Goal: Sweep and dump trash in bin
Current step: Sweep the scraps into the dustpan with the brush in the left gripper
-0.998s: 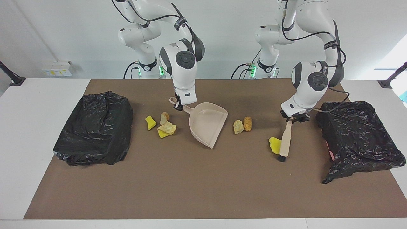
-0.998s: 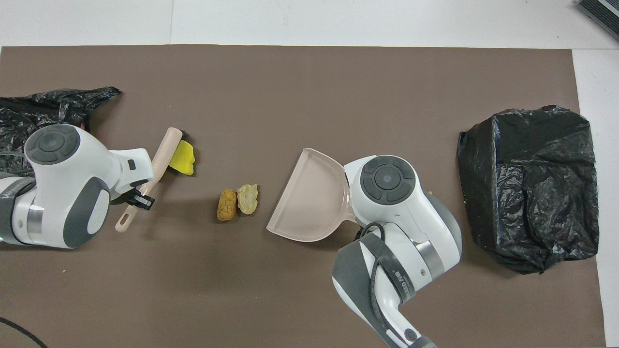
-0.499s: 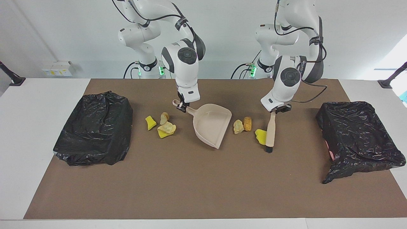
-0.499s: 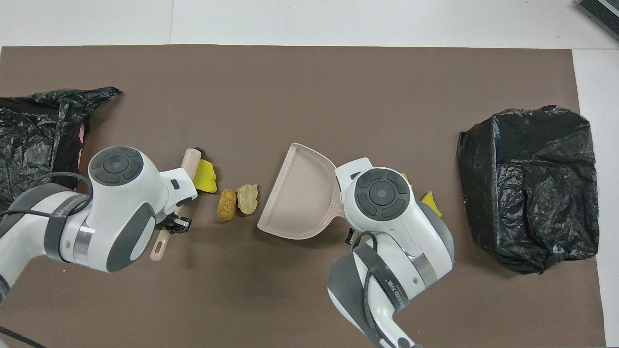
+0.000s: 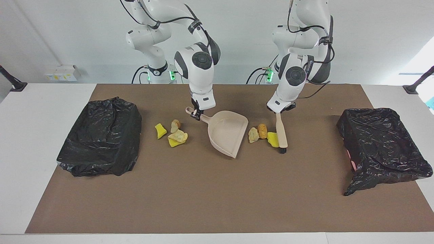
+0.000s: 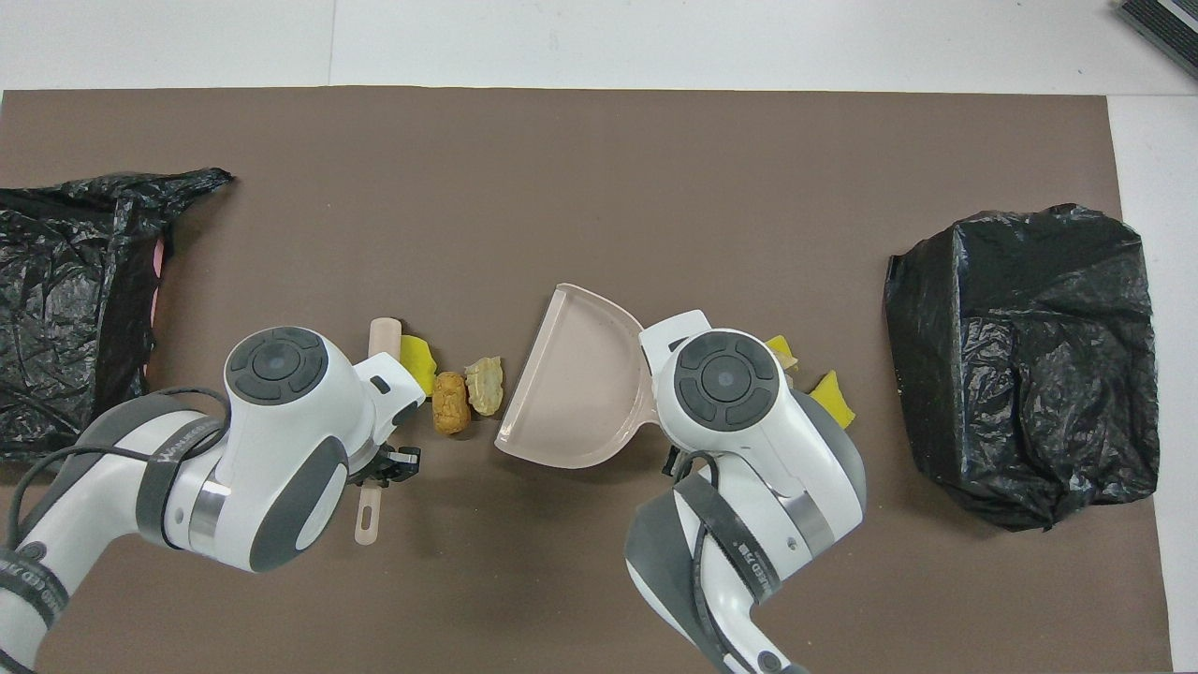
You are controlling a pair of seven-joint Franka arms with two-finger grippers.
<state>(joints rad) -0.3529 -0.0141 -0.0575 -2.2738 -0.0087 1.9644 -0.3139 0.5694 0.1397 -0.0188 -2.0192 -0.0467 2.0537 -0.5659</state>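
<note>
Sweeping | left gripper clamped on brush handle | trash: three lumps between brush and dustpan mouth, brush lying across the push | right gripper gripping dustpan handle | four lumps remain beside dustpan toward right arm's end.

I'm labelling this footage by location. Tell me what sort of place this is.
Most likely a robotics lab: two white arms mounted at a table with a brown mat, and staged trash, against a bare white wall.

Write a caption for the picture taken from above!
Left hand sweeps the brush and trash toward the right hand's dustpan.
</note>
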